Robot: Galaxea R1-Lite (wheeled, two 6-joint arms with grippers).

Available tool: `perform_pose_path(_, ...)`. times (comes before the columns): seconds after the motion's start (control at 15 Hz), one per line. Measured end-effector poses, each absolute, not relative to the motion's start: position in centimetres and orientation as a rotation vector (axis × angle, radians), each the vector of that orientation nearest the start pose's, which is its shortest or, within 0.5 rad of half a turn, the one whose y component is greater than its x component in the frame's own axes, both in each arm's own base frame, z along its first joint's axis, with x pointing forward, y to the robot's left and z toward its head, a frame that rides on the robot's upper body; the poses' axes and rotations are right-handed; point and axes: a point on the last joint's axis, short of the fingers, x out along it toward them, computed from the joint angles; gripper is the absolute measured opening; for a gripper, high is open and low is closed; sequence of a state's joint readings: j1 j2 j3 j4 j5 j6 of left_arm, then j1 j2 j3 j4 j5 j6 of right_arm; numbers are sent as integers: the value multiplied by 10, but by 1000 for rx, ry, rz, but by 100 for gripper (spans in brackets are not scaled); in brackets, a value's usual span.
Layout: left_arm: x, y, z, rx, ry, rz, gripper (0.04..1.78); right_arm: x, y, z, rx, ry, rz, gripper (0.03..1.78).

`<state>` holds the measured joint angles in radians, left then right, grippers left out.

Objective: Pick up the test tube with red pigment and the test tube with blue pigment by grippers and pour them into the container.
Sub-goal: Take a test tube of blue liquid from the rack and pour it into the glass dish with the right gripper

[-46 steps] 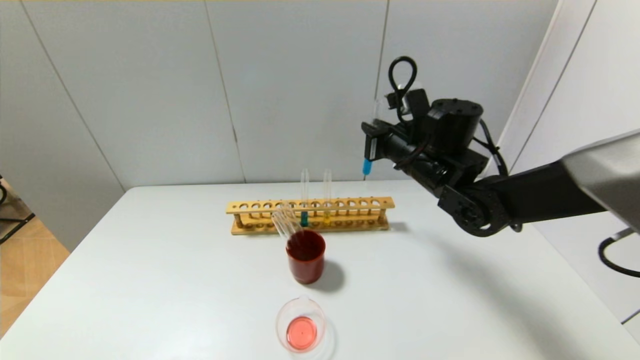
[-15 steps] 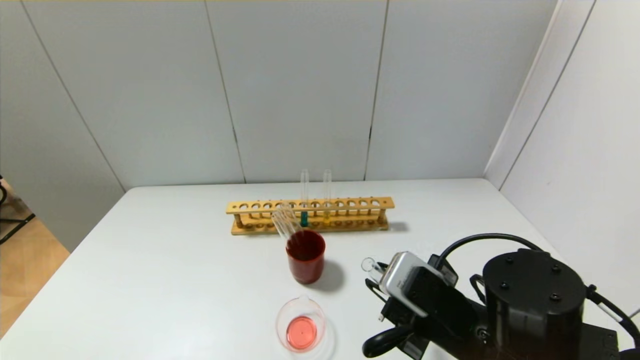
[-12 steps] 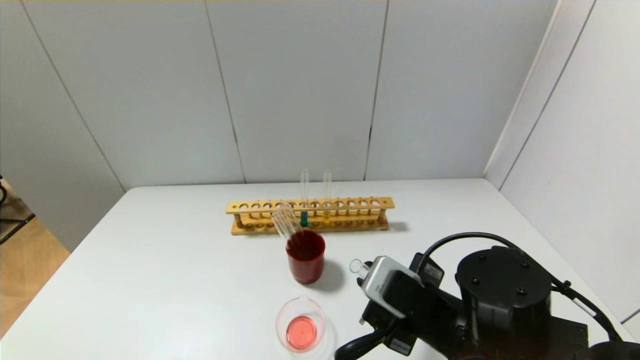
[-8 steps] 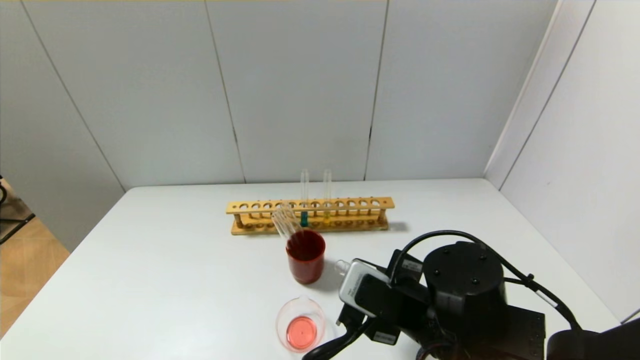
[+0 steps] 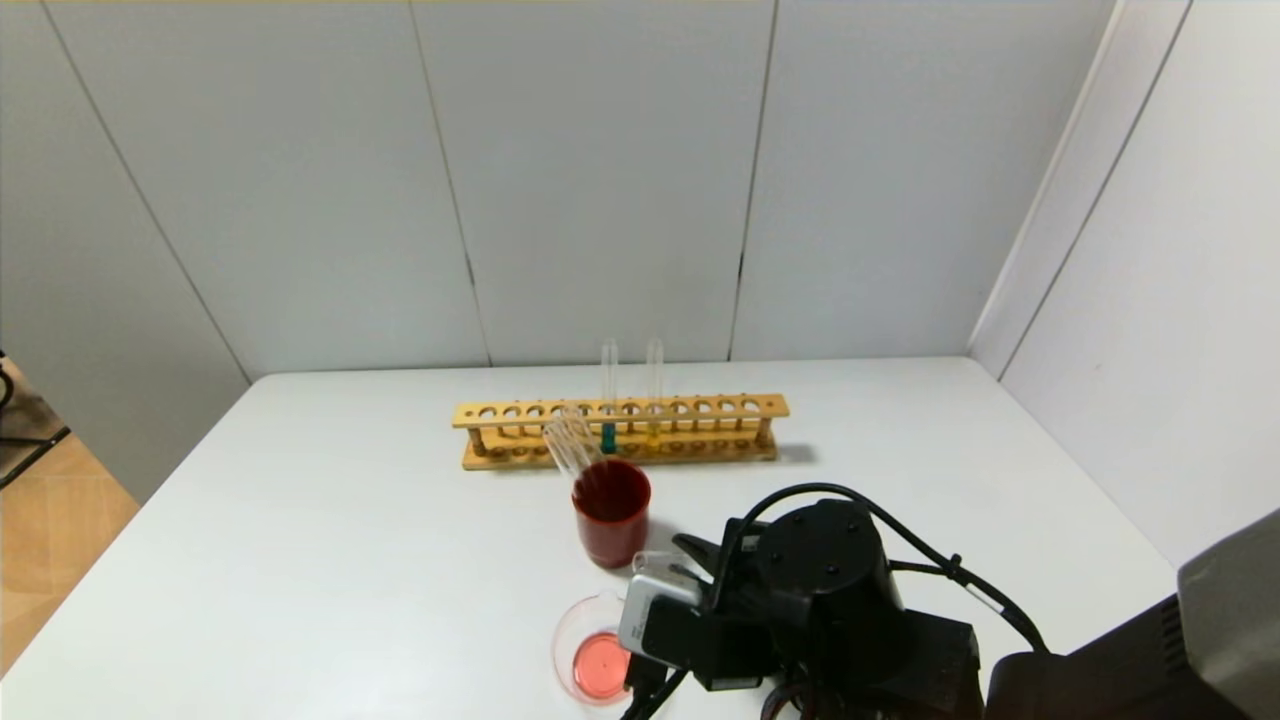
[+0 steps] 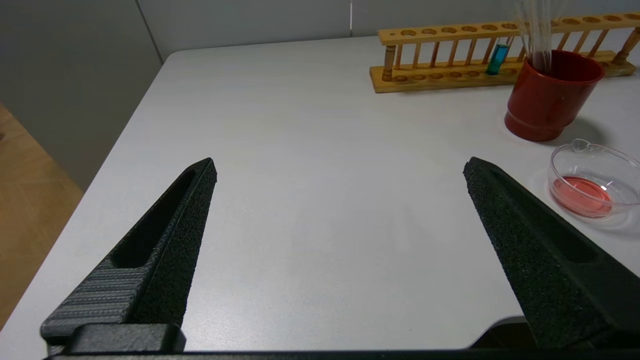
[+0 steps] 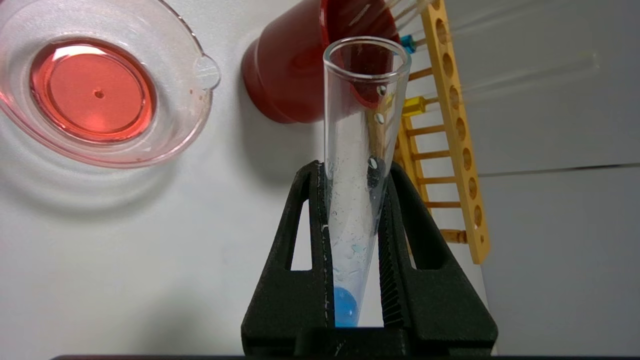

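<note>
A white table stood against grey wall panels. The wooden rack sat toward the table's far edge, the red cup just in front of it, and the glass beaker of red liquid nearer than the cup. The right gripper, just beside the beaker, clamped the blue tube. The left gripper hung spread wide, well apart from the beaker.

Now low over the table, no longer raised beyond the rack: right gripper, down and across toward the container, wrist rolled over. Clamped test tube with blue pigment no longer upright, open mouth ahead of the fingertips, container just beside.
</note>
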<state>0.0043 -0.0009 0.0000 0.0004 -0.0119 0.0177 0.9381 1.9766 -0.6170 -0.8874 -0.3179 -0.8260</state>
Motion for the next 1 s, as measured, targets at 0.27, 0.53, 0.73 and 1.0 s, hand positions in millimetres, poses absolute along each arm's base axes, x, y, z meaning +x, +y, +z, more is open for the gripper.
perform_pose_path(0.27, -23, 0, 75, 18, 0, -8, 175, 197, 261, 66, -1150, 104, 757, 34)
perform_pose_path(0.53, -23, 0, 75, 18, 0, -8, 175, 201, 266, 63, -1248, 88, 723, 34)
perform_pose_path(0.73, -23, 0, 75, 17, 0, -8, 175, 203, 271, 62, -1288, 90, 734, 34)
perform_pose_path(1.0, -23, 0, 75, 18, 0, -8, 175, 197, 279, 58, -1364, 147, 766, 34)
